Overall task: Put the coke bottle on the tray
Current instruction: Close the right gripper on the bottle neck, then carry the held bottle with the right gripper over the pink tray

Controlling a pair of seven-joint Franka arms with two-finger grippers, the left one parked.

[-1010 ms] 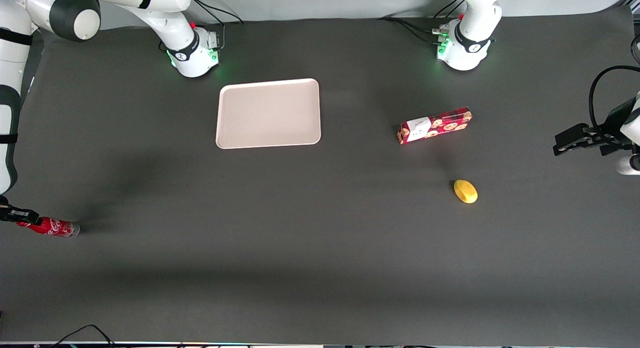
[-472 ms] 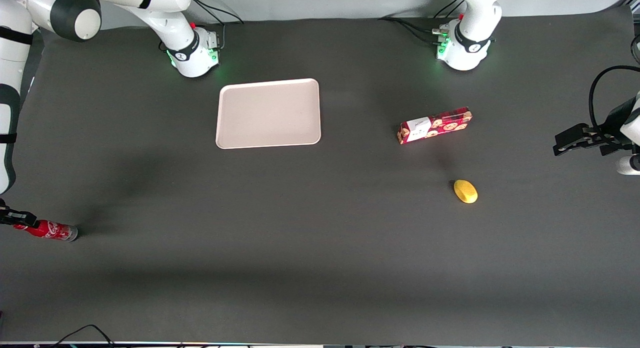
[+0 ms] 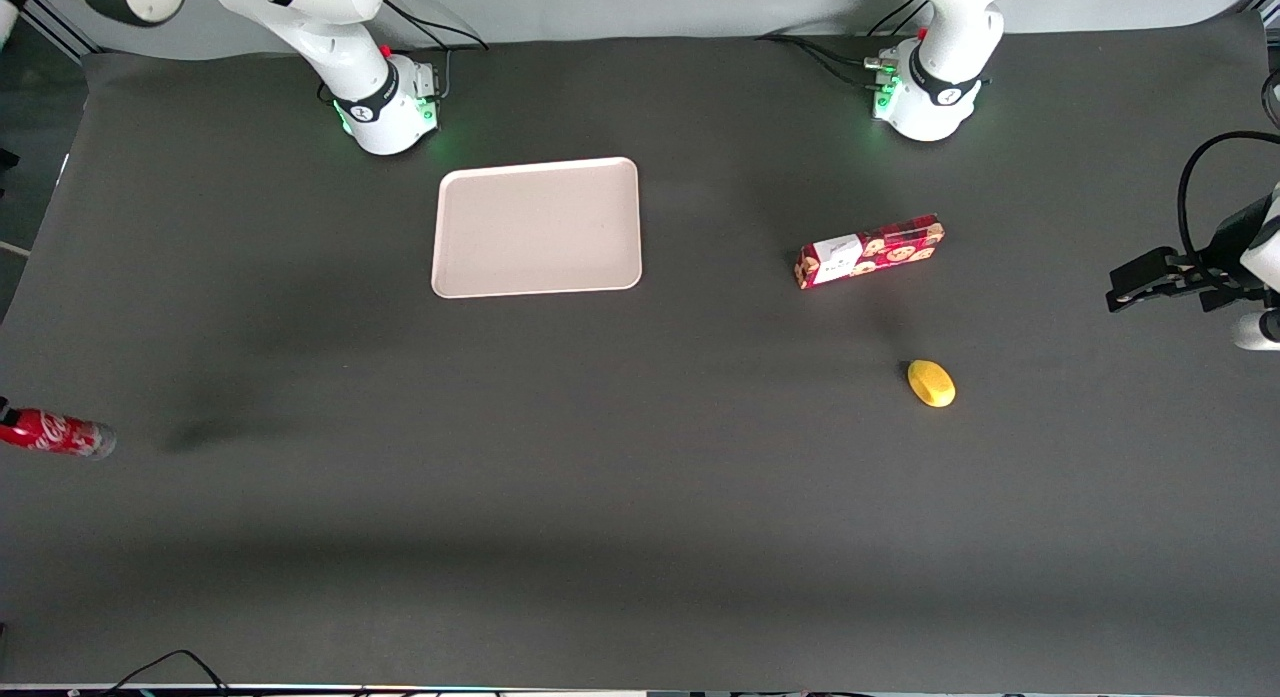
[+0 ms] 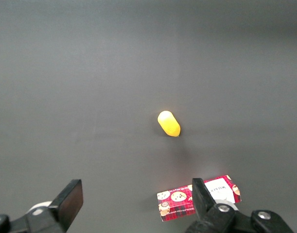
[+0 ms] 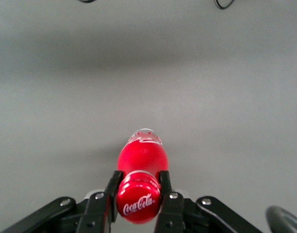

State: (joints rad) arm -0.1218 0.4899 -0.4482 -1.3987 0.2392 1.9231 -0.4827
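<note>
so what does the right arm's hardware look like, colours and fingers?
Glossy white rounded links with dark grey joint bands, green lights and black cables at the right arm's base. The gripper is matte black, with two flat, narrow fingers fixed by silver screws.

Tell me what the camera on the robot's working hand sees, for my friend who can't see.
The gripper is shut on the coke bottle, its two black fingers squeezing the red cap. Beneath them is only the plain dark grey table.

High front overview; two close downward wrist views
</note>
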